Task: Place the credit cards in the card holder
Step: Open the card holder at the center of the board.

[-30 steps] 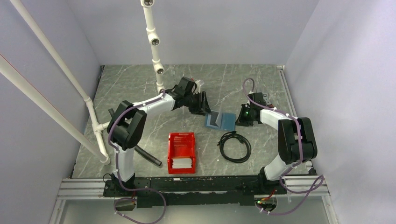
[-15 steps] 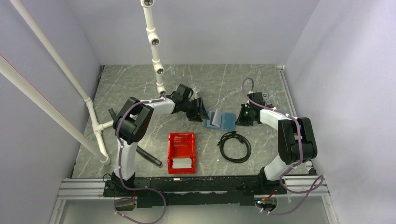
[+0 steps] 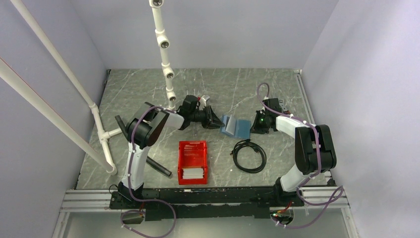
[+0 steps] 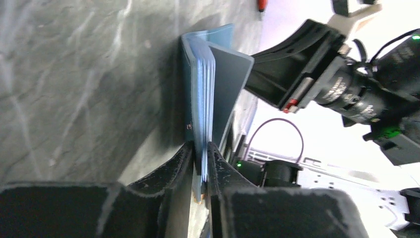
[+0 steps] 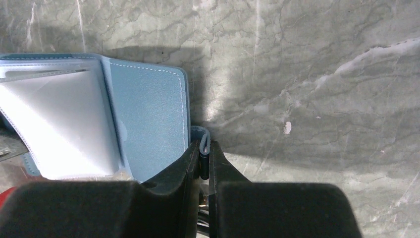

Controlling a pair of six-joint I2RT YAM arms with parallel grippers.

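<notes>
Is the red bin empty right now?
No, a whitish stack of cards lies at the near end of the red bin.

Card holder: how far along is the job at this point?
Done: the card holder lies open on the table. In hand: the left gripper pinches its inner leaves, and the right gripper clamps its right edge. Left: the whitish cards sit in the red bin; I cannot tell whether any sleeve is filled.
</notes>
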